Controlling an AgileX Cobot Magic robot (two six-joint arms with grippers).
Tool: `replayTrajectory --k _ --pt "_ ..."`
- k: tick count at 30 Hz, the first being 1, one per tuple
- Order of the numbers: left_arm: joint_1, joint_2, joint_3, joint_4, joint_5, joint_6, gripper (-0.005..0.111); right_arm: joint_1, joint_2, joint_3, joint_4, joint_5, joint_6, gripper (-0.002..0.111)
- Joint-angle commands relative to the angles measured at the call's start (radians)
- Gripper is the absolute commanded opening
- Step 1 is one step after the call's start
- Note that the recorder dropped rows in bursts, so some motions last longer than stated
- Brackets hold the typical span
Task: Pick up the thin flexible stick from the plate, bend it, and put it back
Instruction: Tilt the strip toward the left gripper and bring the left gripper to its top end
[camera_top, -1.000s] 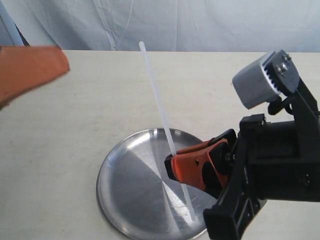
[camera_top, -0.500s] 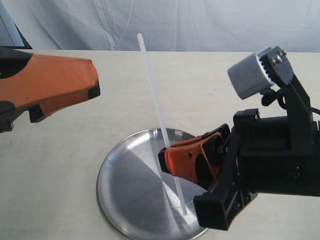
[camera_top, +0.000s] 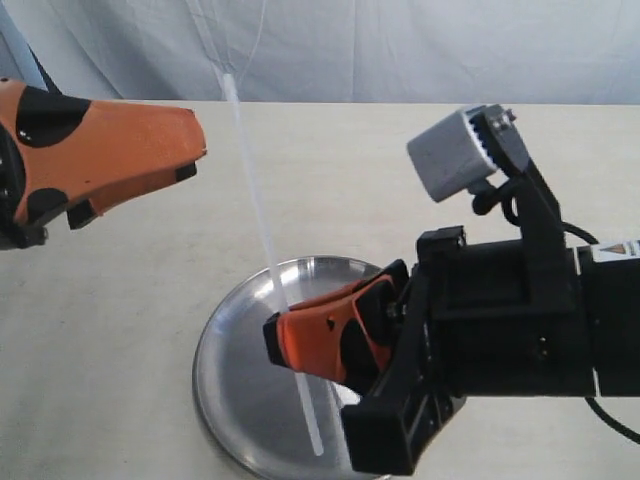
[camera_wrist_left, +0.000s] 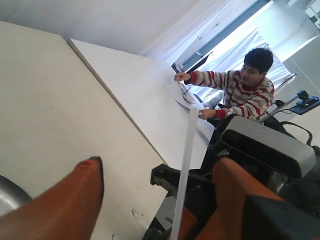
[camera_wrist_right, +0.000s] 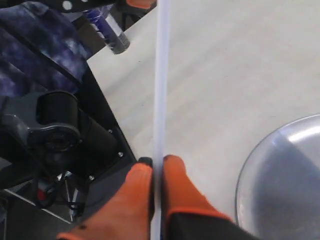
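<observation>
Exterior view: R gripper (camera_top: 278, 335) clamps stick (camera_top: 251, 172) low down, stick tilted over plate (camera_top: 228, 385).

The right gripper (camera_top: 272, 335) was held low, squeezed on the thin flexible stick (camera_top: 258, 200). The left gripper (camera_top: 193, 155) was held higher, spread apart.
</observation>
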Motion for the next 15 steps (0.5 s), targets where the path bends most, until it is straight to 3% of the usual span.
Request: replayTrajectory --k 1,4,6,10,15 --pt "-0.069 -0.001 -0.006 -0.017 -0.038 0.017 0.062 -0.004 0.051 -0.031 0.090 0.059 -0.112 -0.001" --pt "-0.115 -0.001 -0.006 -0.017 -0.104 0.027 0.061 -0.004 0.087 -0.073 0.090 0.140 -0.131 -0.001" --pt "-0.130 -0.001 -0.006 -0.017 -0.129 0.029 0.052 -0.004 0.104 -0.091 0.090 0.169 -0.136 -0.001" --pt "-0.130 -0.001 -0.008 -0.017 -0.125 0.049 0.001 -0.004 0.111 -0.096 0.090 0.219 -0.144 -0.001" --pt "-0.130 -0.001 -0.010 -0.017 -0.125 0.103 0.000 -0.004 0.111 -0.096 0.090 0.232 -0.144 -0.001"
